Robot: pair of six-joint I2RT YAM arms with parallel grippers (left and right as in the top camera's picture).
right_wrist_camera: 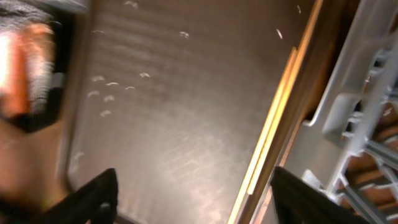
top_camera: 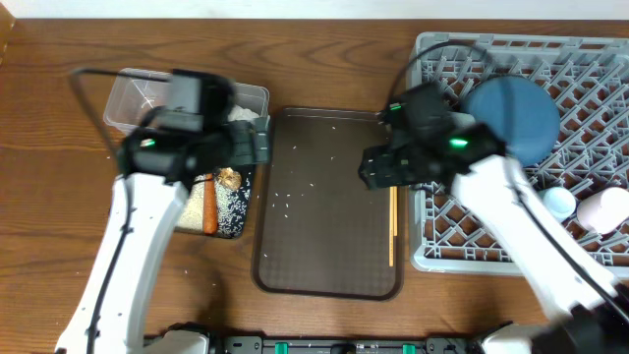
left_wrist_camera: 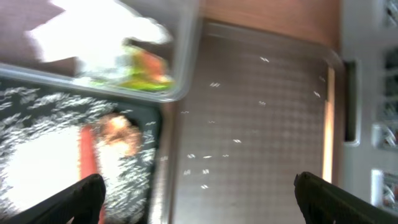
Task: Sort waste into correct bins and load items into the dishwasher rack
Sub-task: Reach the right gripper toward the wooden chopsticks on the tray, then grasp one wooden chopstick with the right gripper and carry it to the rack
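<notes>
White crumpled wrappers with a yellow-green packet [left_wrist_camera: 127, 68] are lying inside the clear plastic rectangular tub [top_camera: 123, 98] at the upper left of the overhead view. Just below it, the shallow black rectangular tray [left_wrist_camera: 152, 124] is holding a thin orange carrot stick [top_camera: 209, 211], a brown food lump [top_camera: 228, 178] and a heap of white rice grains [top_camera: 234, 205]. The left gripper [left_wrist_camera: 199, 199] is hovering over the place where these two bins meet the large dark brown serving tray [top_camera: 329, 251], its fingers spread wide and gripping nothing. A few stray rice grains [top_camera: 285, 202] are lying scattered on that serving tray in the middle of the frame, and a pair of thin wooden chopsticks [top_camera: 392, 226] is lying along its right edge. The right gripper [right_wrist_camera: 202, 199] is hanging above the upper end of the chopsticks with its fingers apart, not pinching them. Further right, the large square light-grey plastic rack [top_camera: 462, 246] is carrying a large round dark-blue plate [top_camera: 516, 118] near its top, with a small light-blue cup [top_camera: 558, 203] and a small pink cup [top_camera: 601, 210] side by side at the right edge. Everything is sitting on a brown wooden table [top_camera: 59, 246].
</notes>
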